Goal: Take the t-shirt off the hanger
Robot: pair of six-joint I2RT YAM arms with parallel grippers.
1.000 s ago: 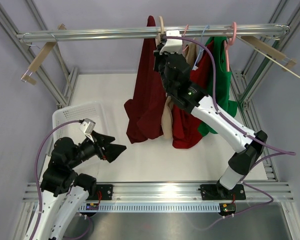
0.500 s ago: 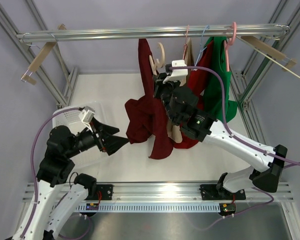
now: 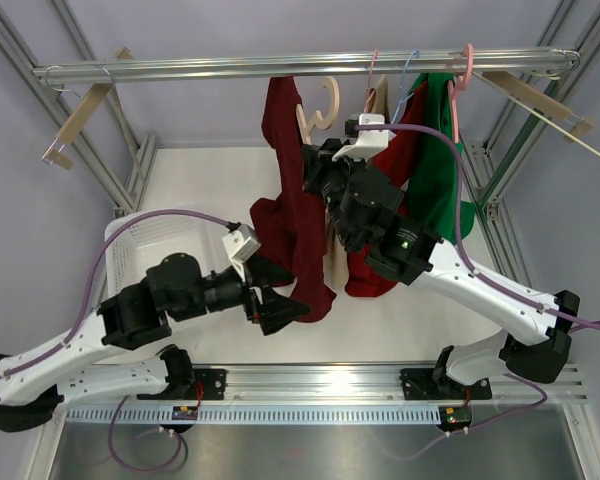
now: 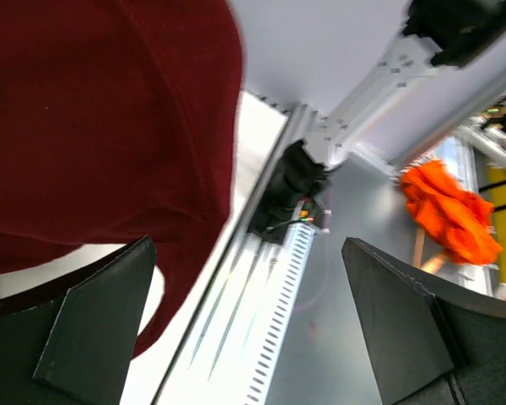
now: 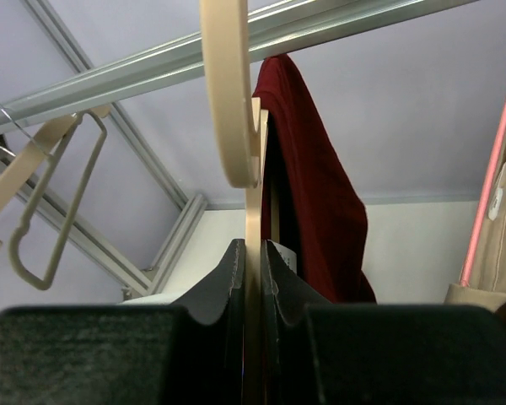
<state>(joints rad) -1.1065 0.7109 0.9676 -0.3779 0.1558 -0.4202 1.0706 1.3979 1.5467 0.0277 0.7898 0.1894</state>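
Since half a second ago the left gripper (image 3: 292, 308) has swung from over the white basket (image 3: 145, 235) to the hem of the dark red t-shirt (image 3: 298, 215). Its jaws are spread wide, with the cloth just ahead of them on the left finger's side. The right gripper (image 5: 253, 250) stays clenched on the neck of the beige hanger (image 5: 230, 101), and the shirt now drapes straighter below those jaws. The white table (image 3: 210, 180) lies under both, the metal rail (image 3: 180, 70) runs above the right jaws, and a red garment (image 3: 375, 270) and a green garment (image 3: 440, 180) hang beside them.

Under t-shirt (image 3: 285, 150), hanger (image 5: 228, 84) shoulders hidden; orange lump (image 4: 451, 211) — blurred.
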